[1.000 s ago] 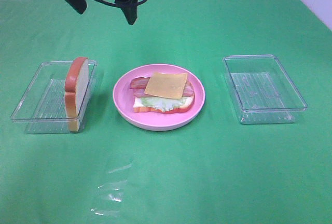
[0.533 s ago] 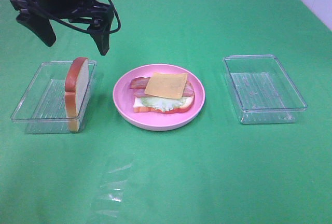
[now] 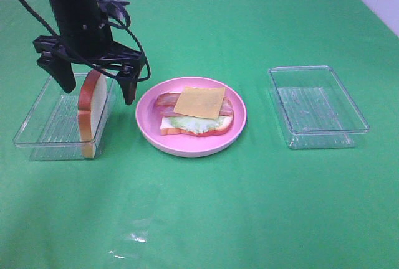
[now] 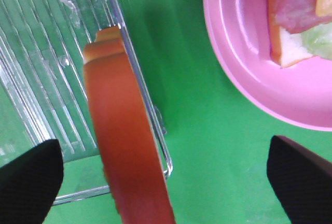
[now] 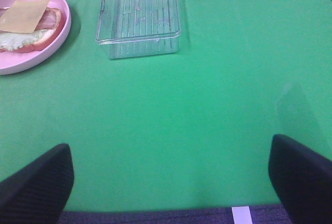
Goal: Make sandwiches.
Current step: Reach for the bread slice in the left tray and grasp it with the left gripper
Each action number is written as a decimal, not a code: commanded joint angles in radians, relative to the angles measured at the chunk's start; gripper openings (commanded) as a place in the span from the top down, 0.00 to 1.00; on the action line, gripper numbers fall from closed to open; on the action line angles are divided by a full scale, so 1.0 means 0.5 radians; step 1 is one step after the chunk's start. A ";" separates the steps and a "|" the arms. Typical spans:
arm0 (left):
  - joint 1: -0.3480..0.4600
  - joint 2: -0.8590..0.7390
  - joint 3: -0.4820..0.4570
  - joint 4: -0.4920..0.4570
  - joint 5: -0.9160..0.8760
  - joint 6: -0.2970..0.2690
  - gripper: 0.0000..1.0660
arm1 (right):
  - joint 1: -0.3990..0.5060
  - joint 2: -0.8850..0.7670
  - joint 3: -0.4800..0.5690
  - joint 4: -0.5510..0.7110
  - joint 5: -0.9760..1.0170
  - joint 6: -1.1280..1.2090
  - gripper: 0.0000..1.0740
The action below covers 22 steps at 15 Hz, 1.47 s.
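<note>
The left gripper [image 3: 96, 85] hangs over the left tray [image 3: 37, 119] with its jaws wide apart, one finger on each side of the bread slice [image 3: 91, 110] and not touching it. This slice stands upright on its edge, leaning against the tray wall nearest the pink plate [image 3: 149, 129]. On the plate lies the open sandwich [image 3: 196, 113]: bread below, then lettuce, bacon and a cheese square [image 3: 199, 102] on top. The right gripper [image 5: 171, 182] is also wide open and holds nothing, above the green cloth [image 5: 207, 120], well in front of the right tray [image 3: 318, 107].
</note>
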 commanded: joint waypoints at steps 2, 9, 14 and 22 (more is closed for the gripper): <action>0.058 0.024 0.102 0.016 0.206 -0.026 0.04 | -0.002 -0.050 0.004 0.008 -0.012 -0.018 0.09; 0.114 0.030 0.102 0.016 -0.054 -0.014 0.05 | -0.002 -0.050 0.004 0.008 -0.012 -0.018 0.09; 0.112 0.088 0.102 0.004 -0.108 0.020 0.09 | -0.002 -0.050 0.004 0.008 -0.012 -0.018 0.09; 0.112 0.088 0.102 0.016 -0.160 0.054 0.73 | -0.002 -0.050 0.004 0.008 -0.012 -0.018 0.09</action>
